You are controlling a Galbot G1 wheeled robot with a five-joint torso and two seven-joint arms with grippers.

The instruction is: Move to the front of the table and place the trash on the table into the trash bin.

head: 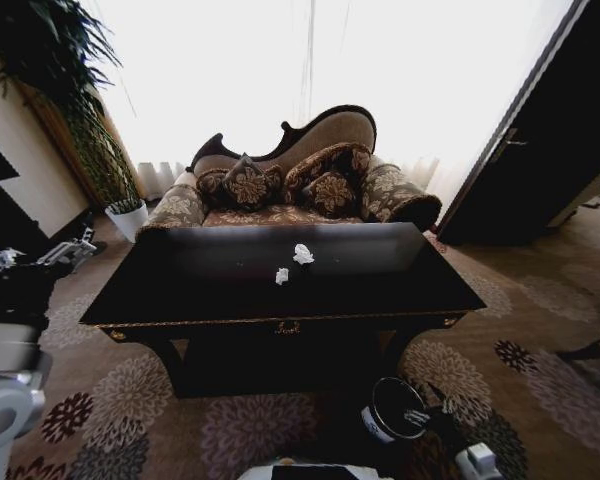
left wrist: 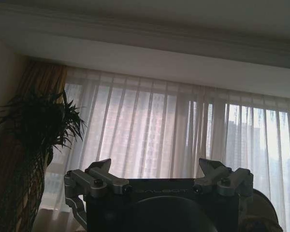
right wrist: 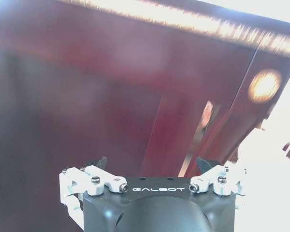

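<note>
The table [head: 400,275] stands straight ahead of me, its glossy black top edged in gold. Two white tissue lumps lie near the top's middle, the larger [head: 302,254] just behind the smaller [head: 282,275]. On the carpet in front of the table's right half sits the black trash bin [head: 393,408], shiny-rimmed with a white label. My left gripper [left wrist: 156,168] is open with nothing between its fingers, raised towards the curtains. My right gripper [right wrist: 152,165] is open too, holding nothing, and faces a dark red wooden panel.
A patterned brown sofa [head: 290,190] with cushions stands right behind the table. A tall plant in a white pot [head: 128,218] stands at the back left. A dark doorway [head: 540,150] lies to the right. Patterned carpet [head: 130,400] surrounds the table.
</note>
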